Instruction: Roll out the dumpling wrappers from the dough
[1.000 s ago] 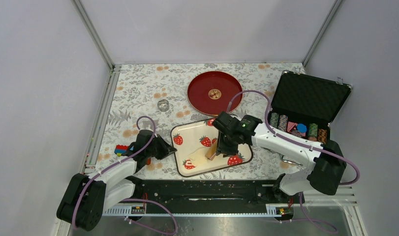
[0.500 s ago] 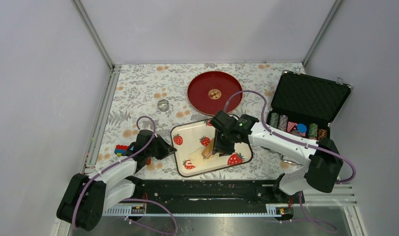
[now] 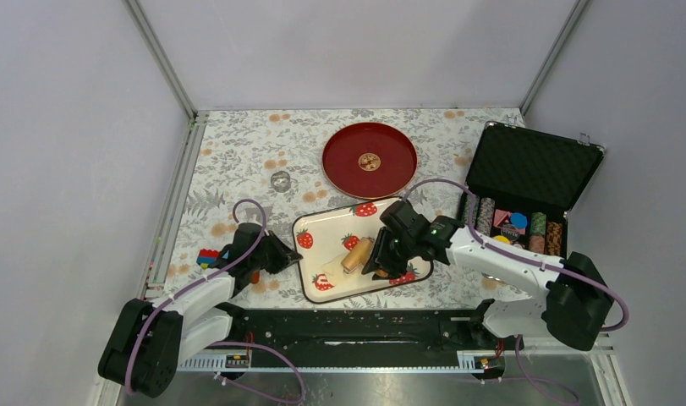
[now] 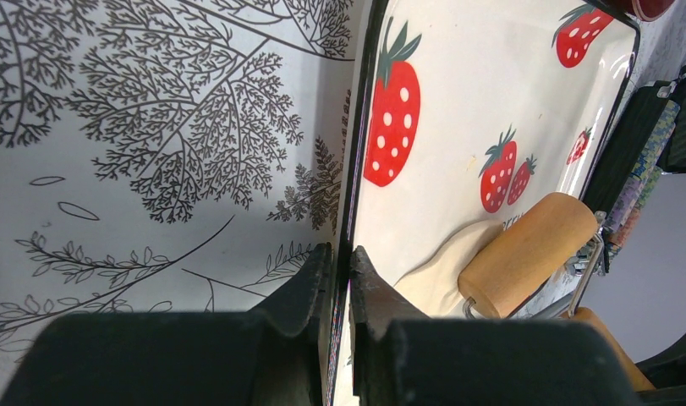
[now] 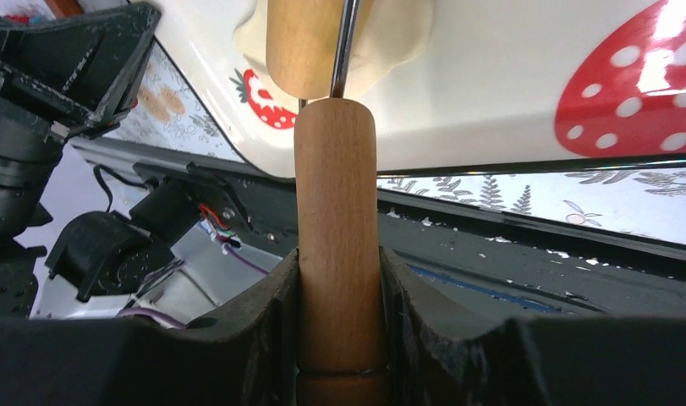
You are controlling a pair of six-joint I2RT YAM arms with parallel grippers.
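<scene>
The rim of the strawberry tray (image 4: 458,101) was pinched by the left claw (image 4: 339,252), which was closed narrowly on it. The wooden roller (image 5: 337,194) was held by its handle in the right claw (image 5: 339,258). Its drum was laid on the dough (image 4: 436,283), which was spread as a flat pale patch in the near left part of the tray, on the bench (image 3: 238,161).

Bright, even light; soft shadows, glare on the tray (image 5: 491,85), wrist foregrounds blurred.
</scene>
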